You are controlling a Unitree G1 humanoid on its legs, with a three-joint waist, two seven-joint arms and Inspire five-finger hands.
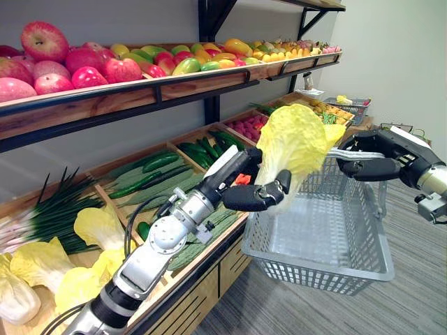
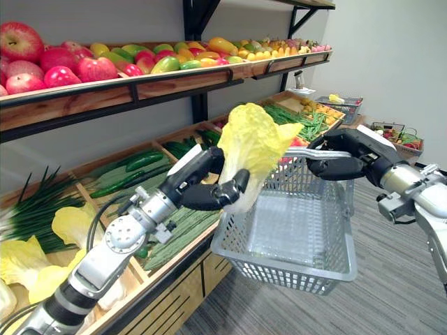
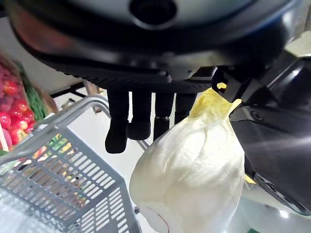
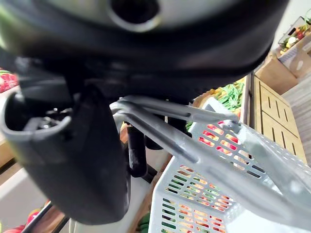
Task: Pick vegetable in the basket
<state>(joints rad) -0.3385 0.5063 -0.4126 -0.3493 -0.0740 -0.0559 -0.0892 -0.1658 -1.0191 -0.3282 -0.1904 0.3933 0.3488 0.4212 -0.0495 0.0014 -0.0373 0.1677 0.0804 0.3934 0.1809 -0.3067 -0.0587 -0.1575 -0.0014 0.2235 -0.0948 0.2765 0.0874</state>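
While the left hand [image 1: 239, 172] curls its fingers and thumb round a cabbage [image 1: 297, 138], the head hangs leafy end up over the shelf-side rim of the basket [image 1: 316, 269], above it and not inside. At the basket's far side the right hand [image 1: 375, 158] is clenched round both raised handles [image 2: 302, 151], carrying the basket clear of the floor. Left of the basket lie cucumbers [image 1: 155, 163] in a wooden bin, with apples [image 1: 84, 70] on the shelf higher up.

Silver-grey arms [image 1: 164, 241] carry a black left hand [image 1: 251, 197] and black right hand [image 1: 377, 166].
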